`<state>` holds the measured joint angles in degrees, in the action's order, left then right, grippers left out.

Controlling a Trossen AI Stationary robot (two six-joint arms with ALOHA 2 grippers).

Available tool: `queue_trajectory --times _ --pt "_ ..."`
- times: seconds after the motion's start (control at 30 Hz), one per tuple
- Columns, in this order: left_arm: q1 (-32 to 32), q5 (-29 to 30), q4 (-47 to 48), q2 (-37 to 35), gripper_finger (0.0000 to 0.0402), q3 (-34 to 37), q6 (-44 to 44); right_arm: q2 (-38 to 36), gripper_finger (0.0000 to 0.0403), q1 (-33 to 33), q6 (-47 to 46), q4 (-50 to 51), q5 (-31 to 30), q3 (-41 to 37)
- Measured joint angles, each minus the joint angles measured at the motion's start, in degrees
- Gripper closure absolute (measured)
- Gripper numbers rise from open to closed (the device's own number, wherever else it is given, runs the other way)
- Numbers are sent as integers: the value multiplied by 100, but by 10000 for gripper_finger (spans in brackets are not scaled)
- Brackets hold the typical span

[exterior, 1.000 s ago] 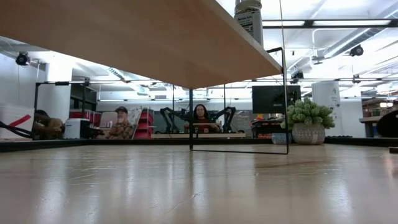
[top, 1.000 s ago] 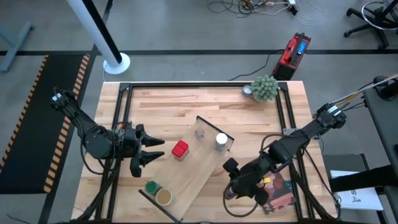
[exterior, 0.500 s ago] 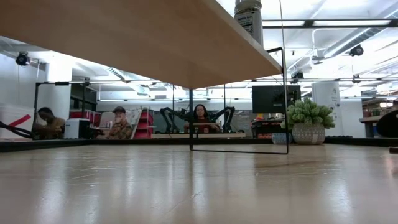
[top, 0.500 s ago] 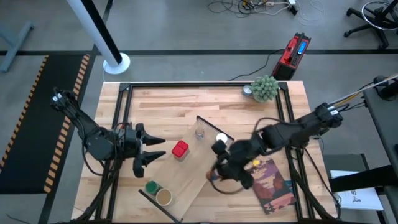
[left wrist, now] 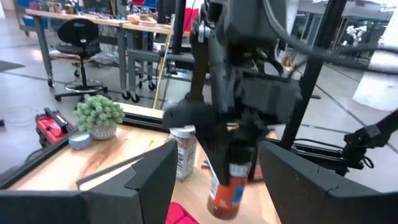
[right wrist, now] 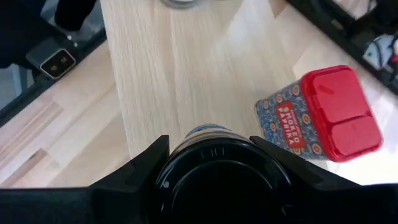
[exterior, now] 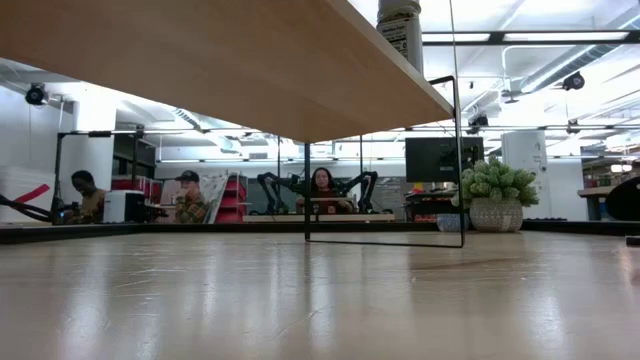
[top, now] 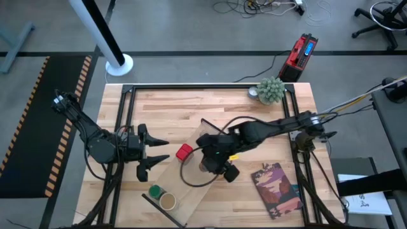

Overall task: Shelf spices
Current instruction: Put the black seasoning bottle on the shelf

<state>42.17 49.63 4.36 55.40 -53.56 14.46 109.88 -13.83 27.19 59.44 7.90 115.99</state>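
The shelf [top: 191, 175], a pale plywood board, stands slantwise above the butcher-block table on thin black wire legs. On it stand a red squarish tin [top: 184, 152], a clear glass jar [top: 204, 135], a green-topped jar [top: 154, 191] and a tan-topped jar [top: 167, 201]. My right gripper [top: 215, 164] reaches over the shelf's middle, shut on a black-topped jar [left wrist: 227, 186] with orange contents. The arm hides the white-topped jar in the high view. My left gripper [top: 152, 152] waits open at the shelf's left side, pointing at the red tin. My right gripper pinches the black-topped jar by its black lid [right wrist: 221, 177], one finger [right wrist: 146, 165] on either side. The fingers come from above, pointing down. The jar hangs below them, slightly tilted, just right of the red tin [right wrist: 326, 115]; whether its base touches the board I cannot tell.
A reddish-brown book [top: 275, 187] lies near the table's right near corner. A fuzzy green plant [top: 270, 90] stands at the far right corner. Black frame rails [top: 124, 121] run along the table's sides. In the low view, people sit in the room behind.
My right arm has swung toward the table's left, from beside the book to over the shelf's middle, carrying the black-topped jar. It now covers the white-topped jar in the high view. The left arm has kept still.
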Motion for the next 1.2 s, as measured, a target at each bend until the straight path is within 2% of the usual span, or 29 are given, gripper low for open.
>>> queue_trajectory --times 0.23,0.4,0.6,1.07,1.2 --pt "2 35 13 -271 187 0 -258 888 216 79 136 983 -37 1227" --pt "11 -253 302 -498 187 0 -636 1240 213 86 275 1201 4 1694" --pt "11 -264 911 -699 187 0 -546 1358 214 86 260 1458 174 1781" --pt "13 -221 935 -863 187 0 -415 1255 212 20 80 1590 249 1772" --pt "13 -221 959 -804 186 0 -492 1255 200 -10 72 1528 255 1768"
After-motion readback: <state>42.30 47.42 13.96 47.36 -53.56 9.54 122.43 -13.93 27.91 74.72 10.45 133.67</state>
